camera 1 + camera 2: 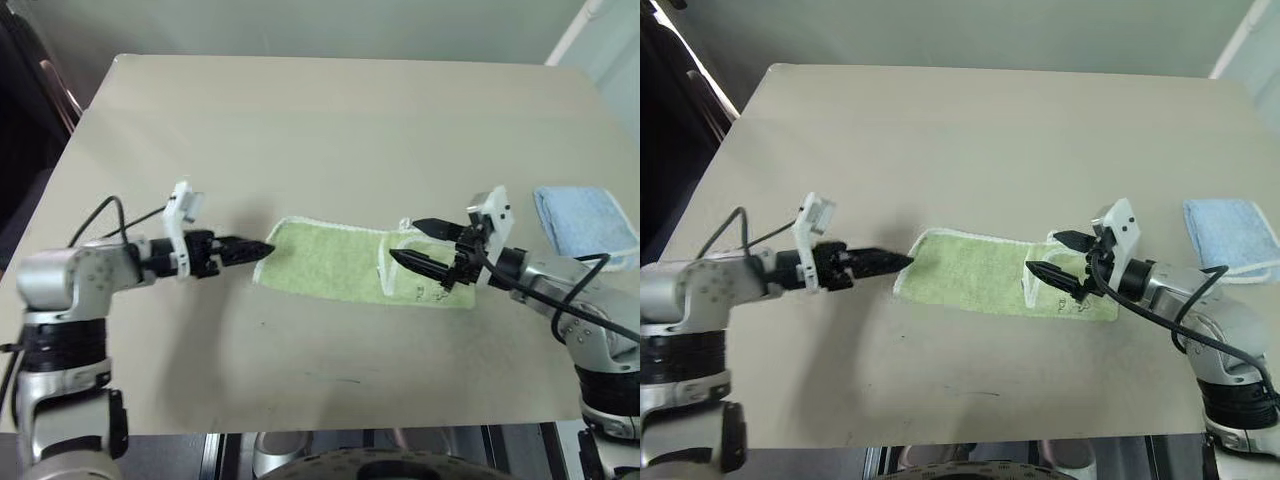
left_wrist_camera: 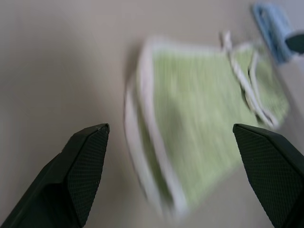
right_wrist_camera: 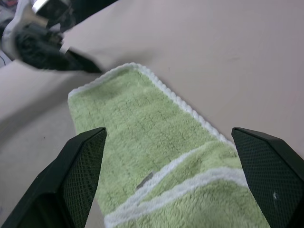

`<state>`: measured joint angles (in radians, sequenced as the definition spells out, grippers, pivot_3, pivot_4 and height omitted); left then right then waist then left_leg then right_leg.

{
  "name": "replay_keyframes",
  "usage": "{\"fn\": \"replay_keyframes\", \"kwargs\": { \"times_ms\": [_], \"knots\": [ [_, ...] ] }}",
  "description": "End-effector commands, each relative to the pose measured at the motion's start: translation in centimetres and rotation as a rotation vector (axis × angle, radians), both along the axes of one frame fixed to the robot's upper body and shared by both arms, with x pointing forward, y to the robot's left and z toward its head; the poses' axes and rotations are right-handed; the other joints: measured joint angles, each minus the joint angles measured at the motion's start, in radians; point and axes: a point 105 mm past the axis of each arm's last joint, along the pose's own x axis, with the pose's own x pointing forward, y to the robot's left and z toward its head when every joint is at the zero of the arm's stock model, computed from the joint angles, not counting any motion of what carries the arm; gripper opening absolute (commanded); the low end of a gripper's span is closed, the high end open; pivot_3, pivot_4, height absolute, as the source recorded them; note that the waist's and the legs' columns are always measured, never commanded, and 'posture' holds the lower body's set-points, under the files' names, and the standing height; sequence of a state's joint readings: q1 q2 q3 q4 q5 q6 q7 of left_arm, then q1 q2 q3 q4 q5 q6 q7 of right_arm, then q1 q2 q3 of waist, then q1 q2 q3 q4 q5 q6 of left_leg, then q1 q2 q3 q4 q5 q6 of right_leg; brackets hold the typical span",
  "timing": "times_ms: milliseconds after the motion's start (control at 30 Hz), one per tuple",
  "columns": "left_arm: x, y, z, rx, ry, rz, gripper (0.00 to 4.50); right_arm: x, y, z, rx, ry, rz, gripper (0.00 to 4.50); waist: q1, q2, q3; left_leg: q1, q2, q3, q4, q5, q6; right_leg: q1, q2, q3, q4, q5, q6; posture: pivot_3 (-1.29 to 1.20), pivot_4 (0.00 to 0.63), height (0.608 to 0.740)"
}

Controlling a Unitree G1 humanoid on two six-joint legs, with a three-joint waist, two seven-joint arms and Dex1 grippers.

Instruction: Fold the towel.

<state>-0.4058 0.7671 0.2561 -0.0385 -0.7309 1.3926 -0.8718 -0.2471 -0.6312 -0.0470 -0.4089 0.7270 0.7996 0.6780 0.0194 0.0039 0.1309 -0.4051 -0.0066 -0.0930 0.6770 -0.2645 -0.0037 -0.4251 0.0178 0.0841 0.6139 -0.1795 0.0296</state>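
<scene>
- Nearest to me are my two arms: the left gripper (image 1: 262, 249) hangs at the left end of the light lime-green terry cloth towel with white stitched edging (image 1: 330, 262), and the right gripper (image 1: 412, 243) hangs over its right end.
- Both grippers have their black fingers spread wide apart with nothing between them; the wrist views show this plainly.
- That towel lies near the middle of the flat beige tabletop (image 1: 330, 130) as a long narrow strip, with a short flap doubled over at its right end.
- I judge the step in hand to be setting up the next fold: end over end, to shorten the strip.
- To do it well, I want each pinch to take every layer at a corner, edging included, not just the top ply.
- I want to lift only enough to clear the cloth, carry the end across level, and match the white edges before letting go.
- The doubled flap looks uneven, so I would square it first or the fold comes out skewed.
- A small folded pale blue cloth (image 1: 585, 224) sits near the table's right edge, well apart from the towel.
- Containers: I see none on the table, so nothing sits in anything.
</scene>
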Motion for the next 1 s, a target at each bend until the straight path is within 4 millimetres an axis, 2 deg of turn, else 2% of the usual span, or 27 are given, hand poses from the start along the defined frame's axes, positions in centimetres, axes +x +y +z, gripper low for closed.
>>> {"fn": "replay_keyframes", "kwargs": {
  "times_ms": [33, 100, 200, 333, 433, 567, 767, 867, 1000],
  "knots": [
    [-2.2, 0.6, 0.2, -0.035, 0.131, 0.004, 4.5, 0.1, 0.7, 0.4, 0.004, -0.007, 0.024, 4.46, 0.002, 0.0, 0.0, 0.0, 0.0, 0.0, 0.0, 0.0, 0.0, 0.0, 0.0, -0.001, 0.001, 0.0, -0.001, 0.0, 0.15, 0.74],
    [-3.1, 1.3, 0.0, -0.07, 0.182, 0.02, 4.5, 0.2, 0.8, 0.3, 0.006, 0.005, 0.026, 4.46, 0.001, -0.001, 0.0, 0.001, 0.0, 0.0, 0.0, 0.0, -0.001, -0.001, 0.0, -0.001, 0.002, -0.001, -0.002, 0.0, 0.15, 0.74],
    [-3.3, 1.9, -0.2, -0.13, 0.223, 0.057, 4.5, 0.5, 1.0, 0.3, 0.016, 0.013, 0.018, 4.46, 0.001, -0.001, 0.0, 0.002, 0.0, 0.0, 0.0, 0.001, -0.003, -0.002, 0.0, 0.0, 0.006, -0.003, -0.006, 0.0, 0.15, 0.74],
    [-3.3, 1.3, -1.5, -0.172, 0.278, 0.082, 4.5, 1.2, 1.2, 0.3, 0.033, 0.009, -0.011, 4.46, 0.002, -0.001, 0.0, 0.005, 0.0, 0.0, -0.001, 0.002, -0.005, -0.003, 0.0, 0.0, 0.013, -0.006, -0.01, 0.0, 0.15, 0.74],
    [-2.5, 0.3, -2.8, -0.166, 0.295, 0.124, 4.5, 1.4, 1.1, 0.3, 0.039, 0.01, -0.031, 4.46, 0.007, 0.001, -0.001, 0.006, 0.0, 0.0, -0.003, 0.003, -0.006, -0.002, 0.0, 0.0, 0.014, -0.007, -0.015, 0.0, 0.15, 0.74],
    [-2.2, -1.2, -3.1, -0.216, 0.311, 0.118, 4.5, 1.6, 0.7, 0.2, 0.04, 0.016, -0.059, 4.46, 0.022, 0.001, -0.001, 0.01, -0.002, -0.001, -0.003, 0.005, 0.0, 0.003, 0.0, 0.0, 0.014, -0.004, -0.015, 0.0, 0.15, 0.74],
    [-0.2, -1.6, -3.0, -0.31, 0.324, 0.198, 4.5, 1.6, 0.3, 0.2, 0.04, 0.016, -0.093, 4.46, 0.028, 0.002, 0.0, 0.023, -0.007, -0.005, -0.004, 0.005, 0.005, 0.012, -0.001, 0.002, 0.014, -0.001, -0.017, 0.0, 0.15, 0.74],
    [0.5, -1.7, -2.6, -0.384, 0.338, 0.206, 4.5, 1.6, 0.2, 0.1, 0.04, 0.018, -0.104, 4.46, 0.029, 0.001, 0.0, 0.023, -0.009, -0.007, -0.006, 0.007, 0.001, 0.013, -0.001, 0.003, 0.014, -0.004, -0.011, 0.0, 0.15, 0.74],
    [0.6, -1.7, -2.6, -0.372, 0.358, 0.199, 4.5, 1.7, -0.1, 0.0, 0.036, 0.021, -0.121, 4.46, 0.029, 0.001, 0.0, 0.022, -0.01, -0.008, -0.01, 0.01, -0.003, 0.014, -0.001, 0.003, 0.014, -0.003, -0.012, 0.0, 0.15, 0.74]
  ]
}}
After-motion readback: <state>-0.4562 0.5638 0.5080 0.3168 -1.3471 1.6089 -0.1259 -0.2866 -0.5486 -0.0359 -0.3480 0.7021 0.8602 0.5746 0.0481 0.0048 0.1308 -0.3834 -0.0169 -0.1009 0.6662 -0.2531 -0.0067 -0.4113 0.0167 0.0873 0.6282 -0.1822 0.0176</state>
